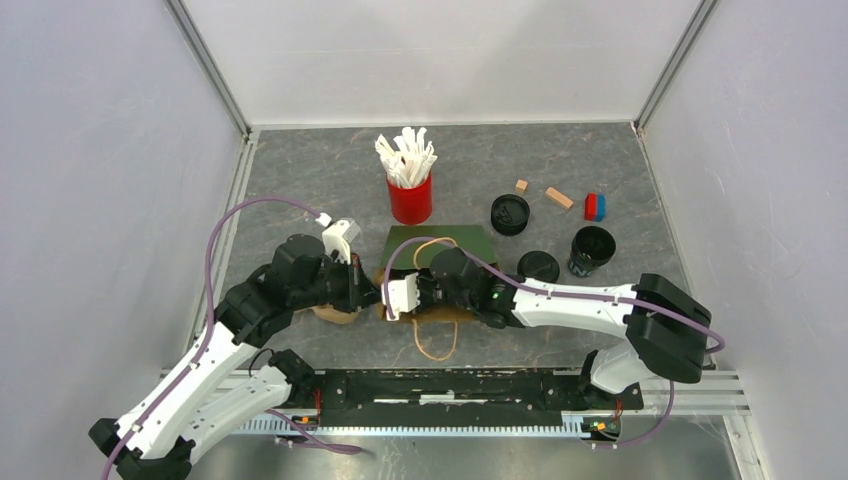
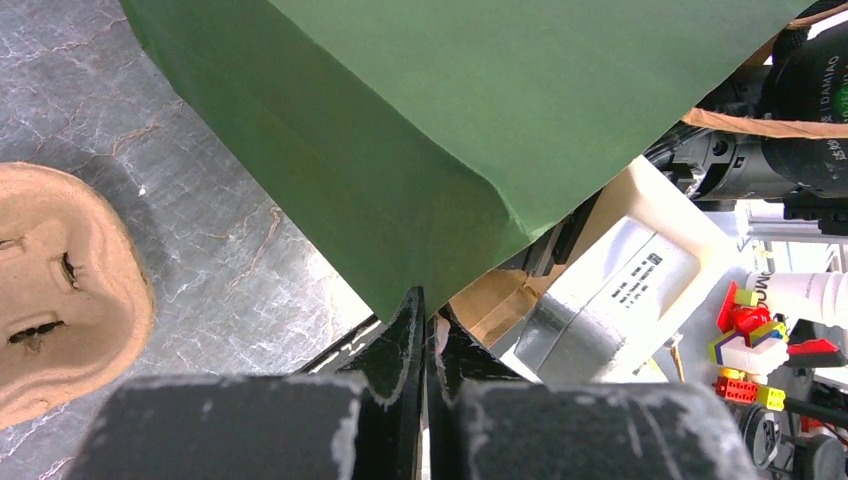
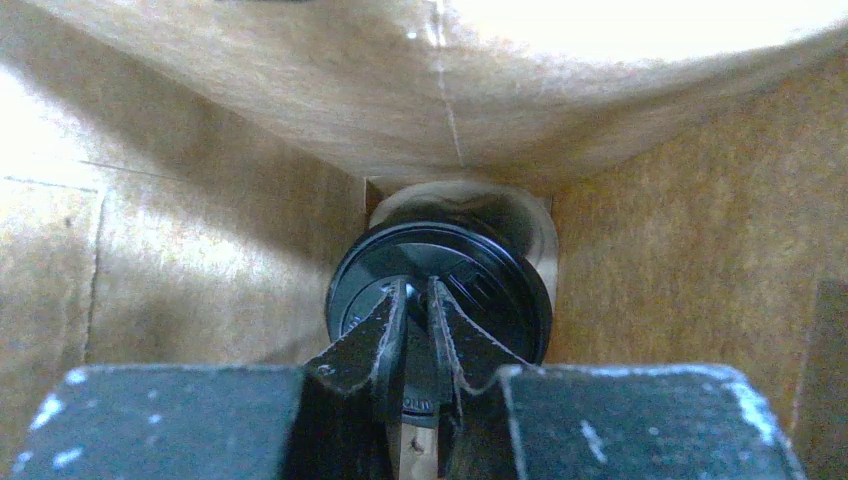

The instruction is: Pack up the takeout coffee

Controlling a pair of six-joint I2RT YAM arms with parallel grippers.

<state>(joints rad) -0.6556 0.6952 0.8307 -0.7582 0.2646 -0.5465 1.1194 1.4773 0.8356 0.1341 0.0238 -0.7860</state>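
While your left claw pinches the edge of the bag, your right claw sits inside it, fingers nearly together at the lidded cup at the bag's bottom; whether they grip it, you cannot tell.

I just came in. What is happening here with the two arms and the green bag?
The left gripper is shut on the edge of the green paper bag, which lies on the table, and holds its mouth open. The right gripper reaches deep inside the bag and is nearly closed at the middle of a round black lid. A black cup stands open on the table, outside the bag.
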